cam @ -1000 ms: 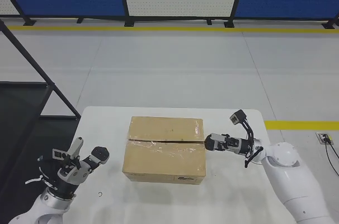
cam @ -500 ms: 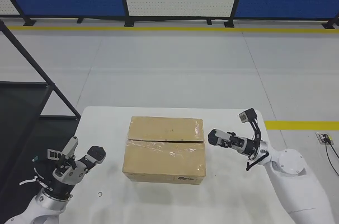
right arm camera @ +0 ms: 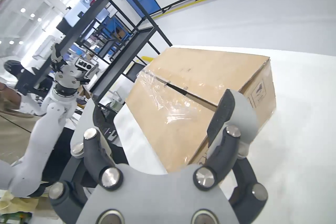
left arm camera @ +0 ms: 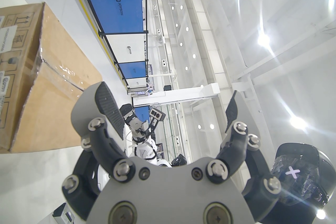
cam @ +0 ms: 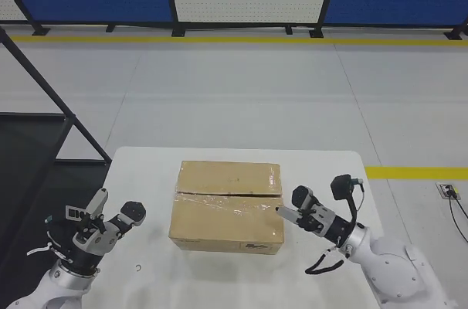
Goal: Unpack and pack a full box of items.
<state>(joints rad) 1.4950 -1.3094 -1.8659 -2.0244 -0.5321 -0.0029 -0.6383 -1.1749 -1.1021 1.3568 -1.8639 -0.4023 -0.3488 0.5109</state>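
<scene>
A brown cardboard box [cam: 228,207] sits in the middle of the white table [cam: 145,174], a plain rectangular carton with its top flaps shut. The two flaps meet in a long seam across the lid, and a strip of clear, glossy tape [cam: 226,198] runs over it, wrinkled and catching the light. The cardboard is matte, with sharp corners, and small printed handling marks show on its end panels. The right gripper [cam: 290,202] hovers just beside the box's right end, near the taped seam. Its two fingers are spread wide with nothing between them, and I cannot tell whether a fingertip touches the cardboard. In the right wrist view the fingers are smooth grey shells with flat dark pads [right arm camera: 221,114], hinged on black links with round metal screws. The left gripper [cam: 117,207] hangs over the left edge of the table, well apart from the box and angled up. Its jaws also gape and hold nothing. Its pads [left arm camera: 107,101] are black rubber with a fine ribbed texture, set in rounded grey fingertips. Beside the table on the left stands a black rack [cam: 33,116] of thin square tubing. A yellow line [cam: 423,172] crosses the pale, smooth floor beyond the table's right side.
</scene>
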